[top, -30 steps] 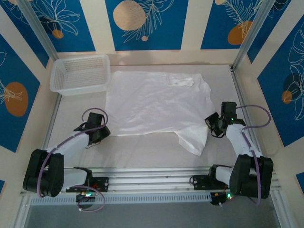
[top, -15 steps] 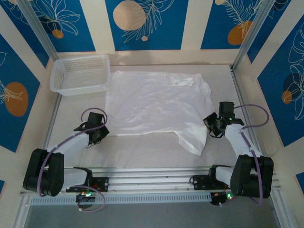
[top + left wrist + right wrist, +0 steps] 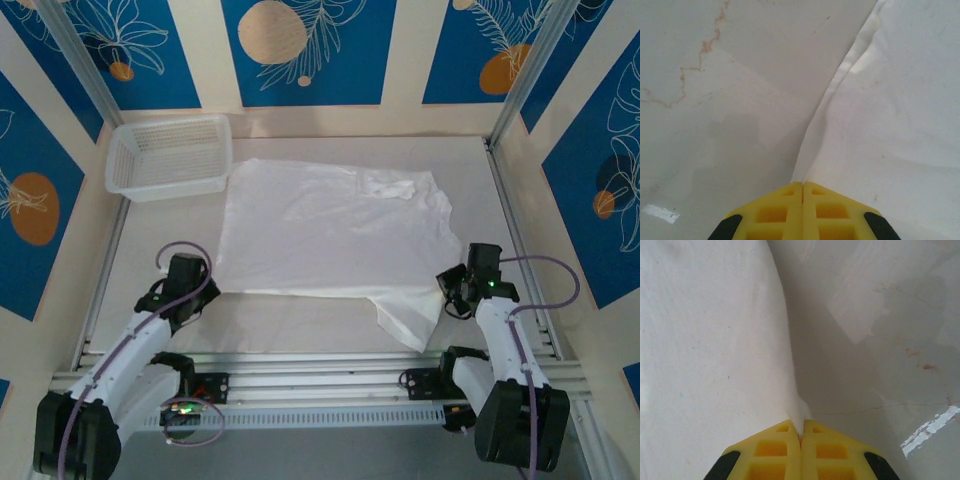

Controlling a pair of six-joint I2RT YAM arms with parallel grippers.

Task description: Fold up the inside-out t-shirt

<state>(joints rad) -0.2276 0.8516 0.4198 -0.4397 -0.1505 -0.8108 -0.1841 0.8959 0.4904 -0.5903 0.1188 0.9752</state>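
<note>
Left claw [image 3: 205,292] fully closed, pinching the near-left hem corner of the inside-out t-shirt [image 3: 325,235]. In the left wrist view the cloth edge runs straight into the seam between the yellow fingertips. Right claw [image 3: 447,292] is also fully closed, holding the shirt's side edge at 4 o'clock of the cloth.

Desk [image 3: 300,325]: pale, faintly stained.

T-shirt: white, spread mostly flat over desk centre, lightly wrinkled. One sleeve [image 3: 408,318] trails toward 5 o'clock.

Mesh basket [image 3: 170,155]: white, at 10 o'clock. Touching the shirt's far-left corner or just beside it; cannot tell which.
</note>
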